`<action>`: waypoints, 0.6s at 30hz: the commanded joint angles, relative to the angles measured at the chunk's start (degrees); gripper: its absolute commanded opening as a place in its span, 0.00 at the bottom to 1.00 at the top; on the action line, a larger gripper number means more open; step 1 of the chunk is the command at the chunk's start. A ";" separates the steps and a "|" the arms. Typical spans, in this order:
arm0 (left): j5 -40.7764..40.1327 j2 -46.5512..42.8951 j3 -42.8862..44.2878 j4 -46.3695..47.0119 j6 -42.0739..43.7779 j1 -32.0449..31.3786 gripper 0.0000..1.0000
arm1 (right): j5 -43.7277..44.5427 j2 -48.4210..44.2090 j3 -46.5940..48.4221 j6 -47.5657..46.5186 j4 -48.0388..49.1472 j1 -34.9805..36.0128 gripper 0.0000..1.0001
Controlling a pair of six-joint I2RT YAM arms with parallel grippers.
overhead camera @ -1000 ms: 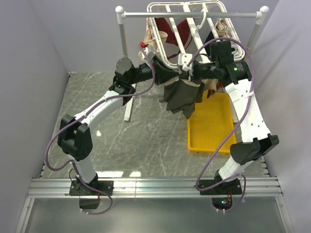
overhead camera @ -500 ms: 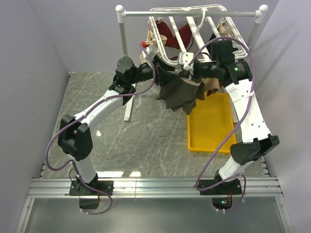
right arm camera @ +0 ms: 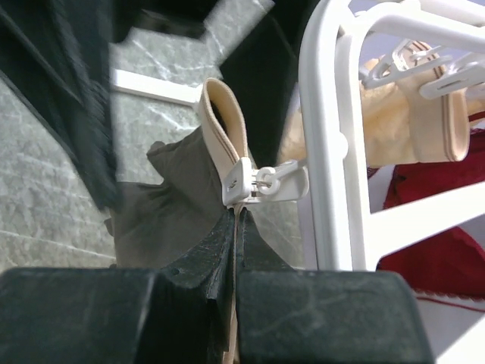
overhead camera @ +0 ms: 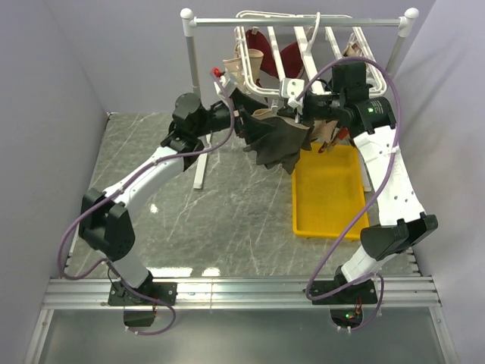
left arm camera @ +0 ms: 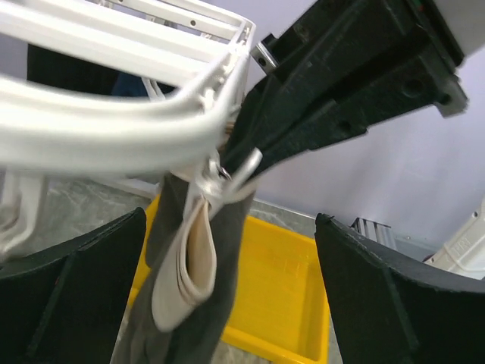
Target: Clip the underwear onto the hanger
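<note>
The dark grey-brown underwear (overhead camera: 274,144) hangs under the near edge of the white hanger (overhead camera: 267,89). A small white clip (right arm camera: 254,182) pinches its beige band (right arm camera: 220,125). My right gripper (right arm camera: 239,221) is shut on that band just below the clip, and it shows in the top view (overhead camera: 301,115) too. My left gripper (overhead camera: 242,114) stands wide open to the left of the cloth. In its wrist view the underwear (left arm camera: 189,303) dangles between the two fingers (left arm camera: 76,296) without touching them, and the clip (left arm camera: 220,173) sits above.
A yellow tray (overhead camera: 330,199) lies on the marble table below the right arm. The hanger hangs from a white rail stand (overhead camera: 303,23). A maroon garment (overhead camera: 276,54) and a beige garment (overhead camera: 333,130) also hang from the hanger. Grey walls close in both sides.
My left gripper has opened from nearly shut and drawn back just slightly to the left, away from the clip. The hanger and underwear swung slightly upward. The right gripper stayed shut on the band.
</note>
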 commanded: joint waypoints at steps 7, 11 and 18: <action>-2.74 -14.89 -11.82 -7.66 3.44 1.67 0.99 | -0.59 -5.93 -3.25 0.03 4.03 0.27 0.22; -4.06 -18.93 -15.70 -11.61 3.97 2.81 0.99 | 0.38 -8.30 -7.63 -0.06 5.69 0.97 0.45; -7.13 -23.42 -17.02 -23.03 5.99 5.27 0.99 | 3.10 -12.52 -12.48 1.96 7.37 1.59 0.68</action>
